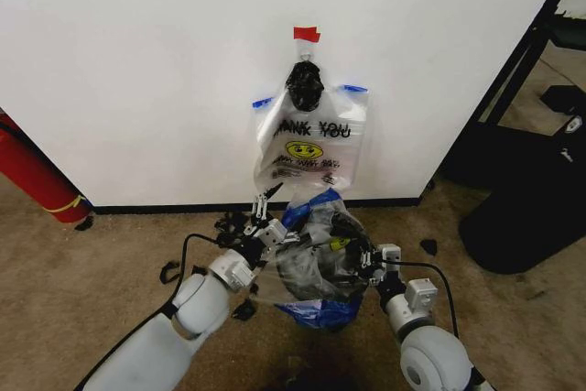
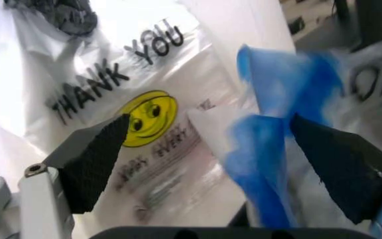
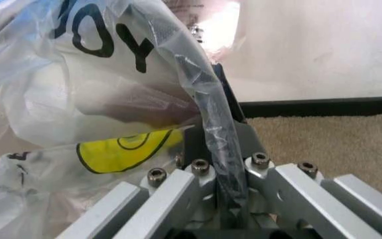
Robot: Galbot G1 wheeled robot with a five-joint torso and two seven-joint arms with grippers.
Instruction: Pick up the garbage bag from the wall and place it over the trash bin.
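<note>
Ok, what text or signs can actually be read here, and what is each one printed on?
"THANK YOU": black print on the bag hanging on the wall, above a yellow smiley.
Lines under that smiley: too small to read.
"YO": partial black print on the bag over the bin.

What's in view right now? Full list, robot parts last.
wall: 1, white with black baseboard, ahead
red tape: 1, red, on wall above the lump
knotted lump: 1, black, on wall at hanging bag's top
hanging bag: 1, clear with blue handles, on wall
bag on bin: 1, clear with blue handles, draped over bin
trash bin: 1, black, on carpet below hanging bag
red cylinder: 1, red with yellow band, far left against the wall
bulky thing: 1, black, right
left gripper: 1, jaws open around a blue handle
right gripper: 1, jaws shut on the clear bag's edge
</note>
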